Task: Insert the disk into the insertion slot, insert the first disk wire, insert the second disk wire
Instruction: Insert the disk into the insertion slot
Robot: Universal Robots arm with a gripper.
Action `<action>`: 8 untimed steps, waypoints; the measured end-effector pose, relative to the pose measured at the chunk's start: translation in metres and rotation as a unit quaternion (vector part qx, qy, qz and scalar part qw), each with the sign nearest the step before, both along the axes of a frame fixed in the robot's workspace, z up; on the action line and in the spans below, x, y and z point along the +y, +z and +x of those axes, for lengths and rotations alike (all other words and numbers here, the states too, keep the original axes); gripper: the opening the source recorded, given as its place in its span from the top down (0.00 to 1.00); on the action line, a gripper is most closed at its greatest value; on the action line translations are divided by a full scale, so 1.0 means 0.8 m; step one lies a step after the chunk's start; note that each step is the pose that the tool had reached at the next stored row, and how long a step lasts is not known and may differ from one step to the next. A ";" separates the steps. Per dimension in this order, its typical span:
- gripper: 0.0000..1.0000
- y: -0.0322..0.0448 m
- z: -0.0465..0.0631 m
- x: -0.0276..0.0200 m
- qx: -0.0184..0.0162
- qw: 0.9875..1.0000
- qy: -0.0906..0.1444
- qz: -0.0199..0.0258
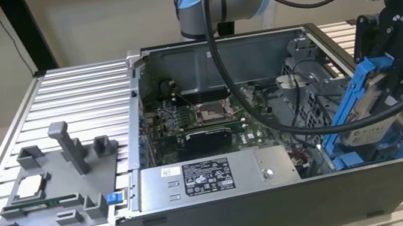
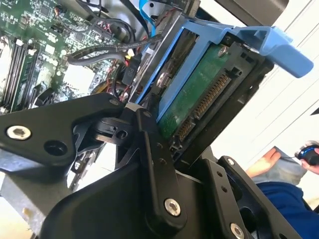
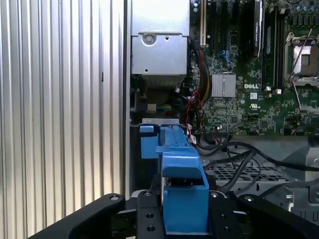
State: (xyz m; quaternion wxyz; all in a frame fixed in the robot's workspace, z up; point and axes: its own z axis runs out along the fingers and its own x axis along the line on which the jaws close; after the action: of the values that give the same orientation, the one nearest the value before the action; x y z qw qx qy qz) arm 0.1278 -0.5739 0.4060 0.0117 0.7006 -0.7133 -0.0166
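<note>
My gripper point(image 1: 381, 80) is shut on the disk point(image 1: 365, 108), a silver-grey drive in a bright blue carrier. It hangs tilted, lower end down, over the front corner of the open computer case at the exterior view's right. Just under that end lies the insertion slot point(image 1: 349, 161), with blue rails on grey metal. In the second wrist view the disk's green underside and connector row point(image 2: 202, 99) show between my black fingers point(image 2: 152, 149). The blue carrier point(image 3: 182, 184) sits clamped in the gripper point(image 3: 182, 221) in the first wrist view. Loose black cables point(image 3: 234, 159) lie beside the bay.
A grey power supply box point(image 1: 212, 178) with a white sticker fills the case front, the motherboard point(image 1: 202, 119) behind it. A grey fixture point(image 1: 59, 184) stands on the slatted table at the exterior view's left. A person's hand point(image 2: 271, 159) and blue sleeve point(image 2: 294, 204) are nearby.
</note>
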 end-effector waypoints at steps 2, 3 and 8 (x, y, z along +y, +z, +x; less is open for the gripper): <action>1.00 -0.0036 0.000 0.0008 0.000 1.000 0.000 0.000; 1.00 -0.0055 0.000 0.0010 0.000 1.000 0.000 0.000; 1.00 -0.0171 0.000 0.0015 0.000 1.000 0.000 0.000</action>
State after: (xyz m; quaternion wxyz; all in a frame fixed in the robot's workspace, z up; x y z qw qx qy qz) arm 0.1278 -0.5727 0.3923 0.0117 0.7006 -0.7133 -0.0166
